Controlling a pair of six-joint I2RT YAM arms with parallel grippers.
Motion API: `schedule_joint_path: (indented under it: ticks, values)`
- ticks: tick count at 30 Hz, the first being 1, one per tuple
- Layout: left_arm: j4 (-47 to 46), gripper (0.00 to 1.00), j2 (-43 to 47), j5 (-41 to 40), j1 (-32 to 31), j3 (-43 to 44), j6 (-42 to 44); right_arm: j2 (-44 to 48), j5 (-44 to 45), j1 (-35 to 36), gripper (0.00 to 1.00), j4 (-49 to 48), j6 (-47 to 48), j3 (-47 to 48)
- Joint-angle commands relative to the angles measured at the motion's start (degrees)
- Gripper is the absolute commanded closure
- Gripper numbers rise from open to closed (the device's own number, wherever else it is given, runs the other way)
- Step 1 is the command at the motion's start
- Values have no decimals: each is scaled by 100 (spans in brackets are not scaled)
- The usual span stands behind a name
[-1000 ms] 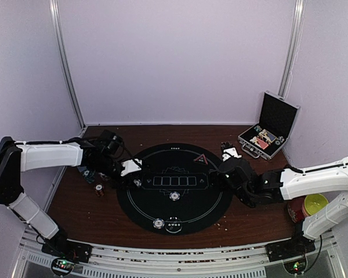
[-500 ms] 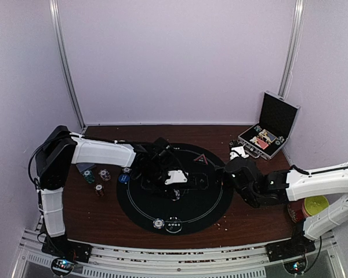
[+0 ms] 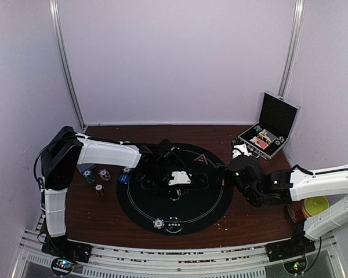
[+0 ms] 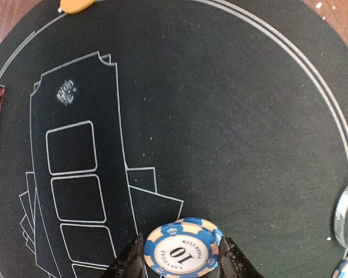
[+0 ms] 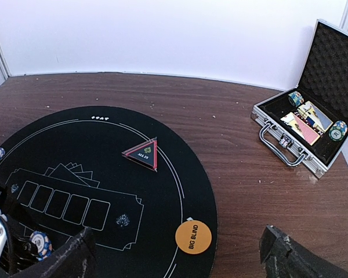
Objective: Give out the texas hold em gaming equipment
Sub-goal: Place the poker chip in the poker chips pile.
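L arm swung to mat centre; L pincer clamped blue-striped chip by its rim. Chip looked light, stiff, prob. slick. R pincer gaped, empty.

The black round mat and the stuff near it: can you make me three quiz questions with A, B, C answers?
1. Where is the orange disc?
A) on the black mat, near its edge
B) at the mat's very middle
C) off the mat altogether

2. What colour are the stripes on the chip in the left gripper?
A) green
B) blue
C) red

3. How is the silver-edged case?
A) shut
B) tipped upside down
C) open

Answers:
1 A: the right wrist view shows it lying just inside the mat's rim.
2 B: the left wrist view shows blue and cream around the 10.
3 C: its lid stands up and the inside shows.
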State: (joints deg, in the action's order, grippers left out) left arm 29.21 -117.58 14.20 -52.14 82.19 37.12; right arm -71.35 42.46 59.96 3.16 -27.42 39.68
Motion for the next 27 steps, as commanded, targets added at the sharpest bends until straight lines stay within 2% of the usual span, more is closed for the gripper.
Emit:
schedule_joint_path:
  ticks: [1,6,10,12,15,17,23,27]
  values:
    - [-126,57,-42,-191,-11,-22,-17,79,87,-23,0,-30,-53,-91]
    - [-126,56,-61,-249,-16,-31,-4,78,79,-24,0,-34,-45,-78]
    - [-100,50,-72,-270,-16,-36,-2,86,79,-29,0,-35,-44,-82]
    - [-91,43,-68,-251,-14,-29,-1,78,69,-29,0,-34,-39,-80]
    - [-98,26,-19,-194,-16,3,-31,56,41,-28,0,-34,-20,-74]
    - [-168,20,107,-263,-8,4,-79,23,6,-29,0,-35,-4,-59]
    - [-266,2,1270,-368,350,-221,-166,-413,-466,-26,0,-112,236,74]
    - [-276,2,2217,-221,932,-672,-213,-1087,-981,51,0,156,371,551]
